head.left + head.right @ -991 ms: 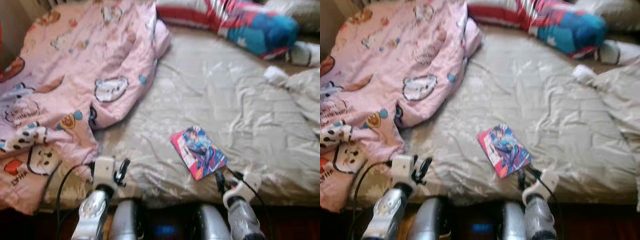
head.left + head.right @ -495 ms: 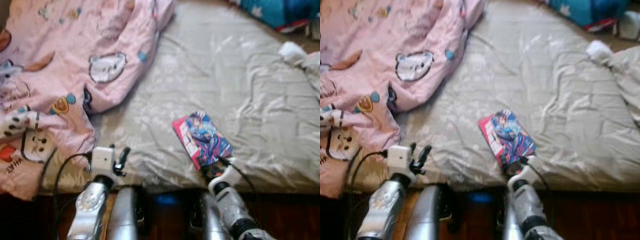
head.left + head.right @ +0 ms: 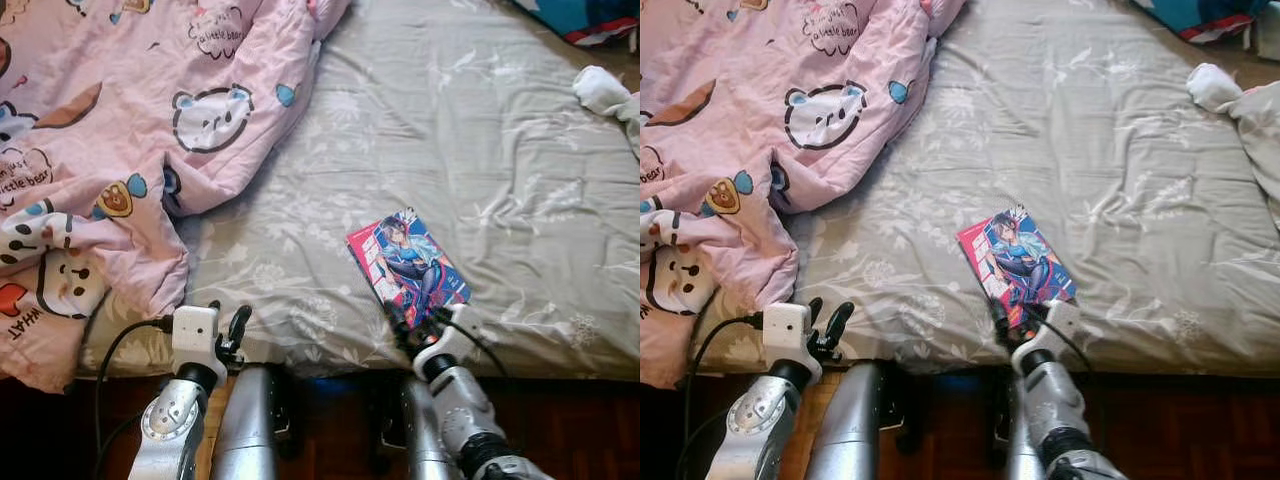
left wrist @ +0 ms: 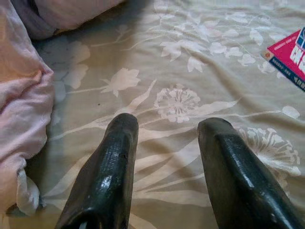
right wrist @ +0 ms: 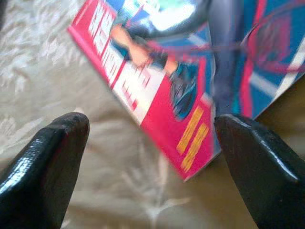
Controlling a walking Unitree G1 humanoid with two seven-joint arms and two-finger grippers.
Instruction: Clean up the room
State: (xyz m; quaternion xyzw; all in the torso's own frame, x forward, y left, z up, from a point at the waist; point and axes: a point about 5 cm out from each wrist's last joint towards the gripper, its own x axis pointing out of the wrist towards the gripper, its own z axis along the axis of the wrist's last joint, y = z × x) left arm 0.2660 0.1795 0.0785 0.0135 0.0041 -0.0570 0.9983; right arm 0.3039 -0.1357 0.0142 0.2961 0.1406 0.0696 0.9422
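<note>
A comic book [image 3: 408, 262] with a pink and blue cover lies flat on the grey flowered bedsheet [image 3: 480, 150], close to the bed's front edge. My right gripper [image 3: 415, 322] is open at the book's near corner. In the right wrist view the book's near corner lies between the two spread fingertips [image 5: 52, 157], and neither touches it. My left gripper [image 3: 228, 318] is open and holds nothing; it hovers over the sheet near the front edge, beside the pink blanket. The left wrist view has the book's corner [image 4: 288, 62] far off to one side.
A crumpled pink cartoon blanket [image 3: 120, 130] covers the bed's left part and hangs over the front edge. A white cloth [image 3: 603, 90] lies at the far right, with a blue and red pillow [image 3: 600, 20] beyond it. Dark wooden floor [image 3: 560, 420] runs below the bed edge.
The camera has tilted down and come closer to the bed. My right gripper has reached forward to the book's near corner. The left gripper stays at the bed edge.
</note>
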